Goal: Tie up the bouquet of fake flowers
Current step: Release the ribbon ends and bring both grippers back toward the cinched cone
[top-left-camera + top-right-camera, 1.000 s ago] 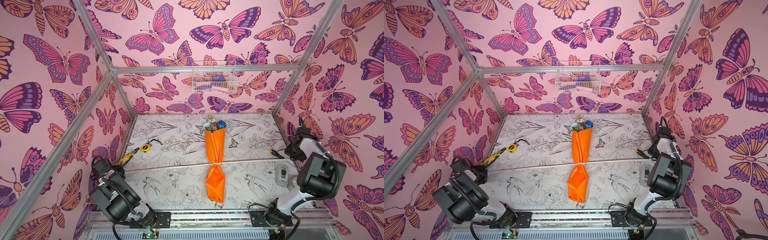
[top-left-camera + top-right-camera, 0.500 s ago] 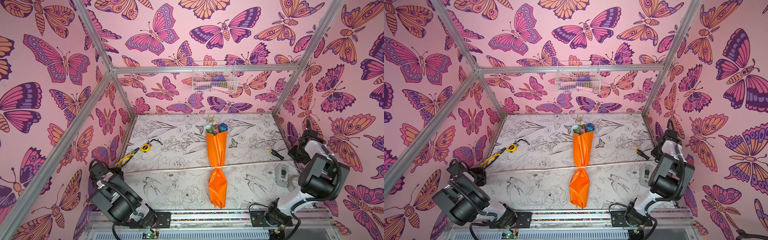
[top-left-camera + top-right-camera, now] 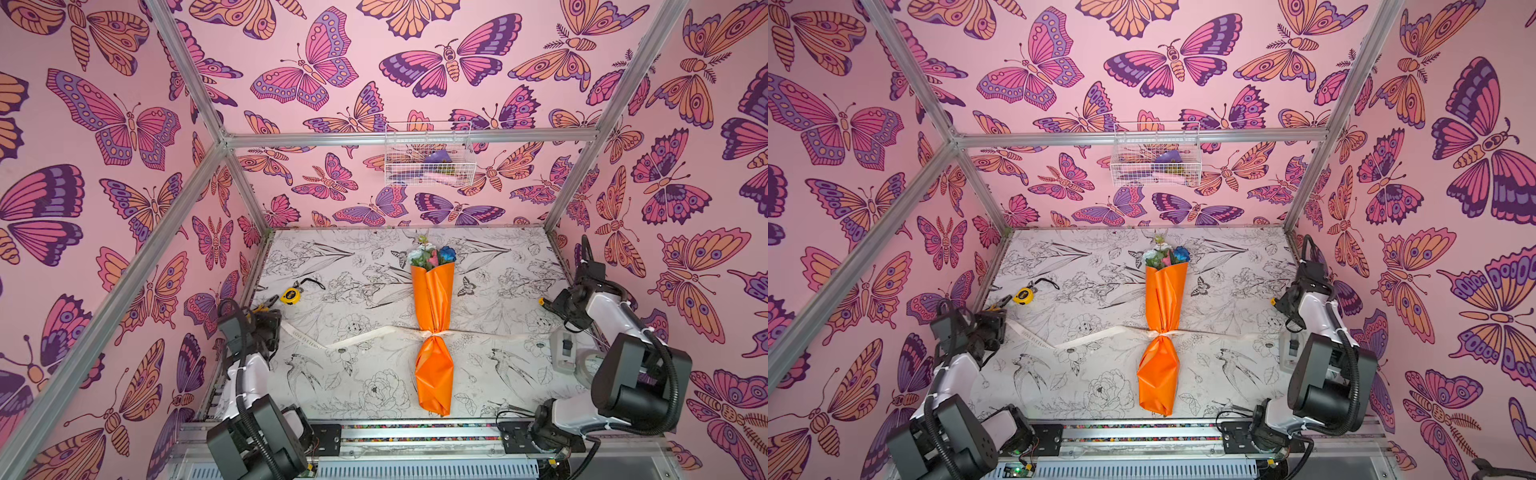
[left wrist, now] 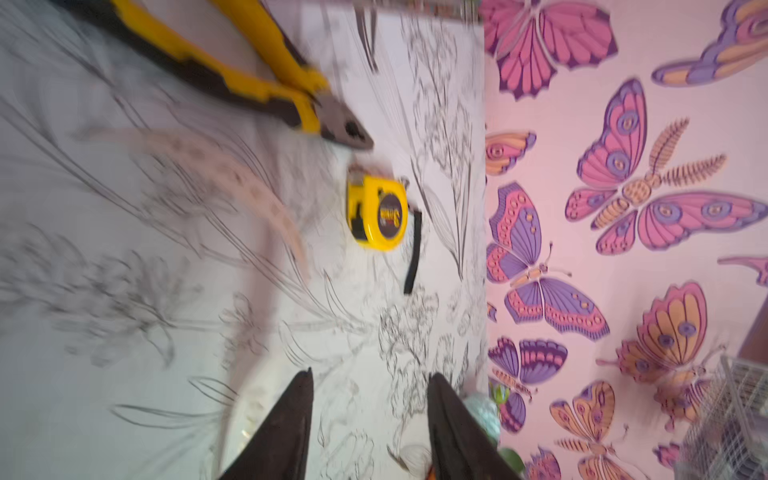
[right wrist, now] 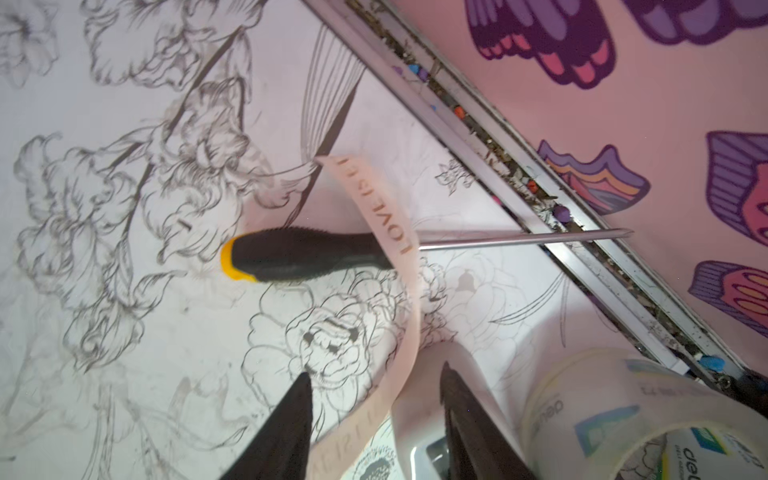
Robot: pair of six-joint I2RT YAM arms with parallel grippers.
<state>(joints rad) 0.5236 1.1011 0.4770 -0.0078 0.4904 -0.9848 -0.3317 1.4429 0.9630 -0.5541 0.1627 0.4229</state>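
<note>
From above, in both top views, the bouquet of fake flowers lies flat in the middle of the table, blooms towards the back wall, orange paper pinched in at the waist. A cream ribbon is cinched round that waist, and its two tails run out flat across the table, one to each side. The left end effector sits low at the left edge, by the far end of the left tail. The right end effector hangs at the right edge, well apart from the bouquet. A yellow tape measure lies just behind the left arm, and a wire basket hangs on the back wall.

Over to the left wrist, a blurry picture: the left end effector is released, its dark fingers spread with only bare table between them. Beyond them are the tape measure, yellow-handled pliers and a smeared strip of ribbon, clear of the fingers.

Now the right wrist: the right end effector is released too, jaws wide. The ribbon curls up over a black-handled screwdriver and drops loosely through the gap, not pinched. A roll of clear tape sits just beside it
</note>
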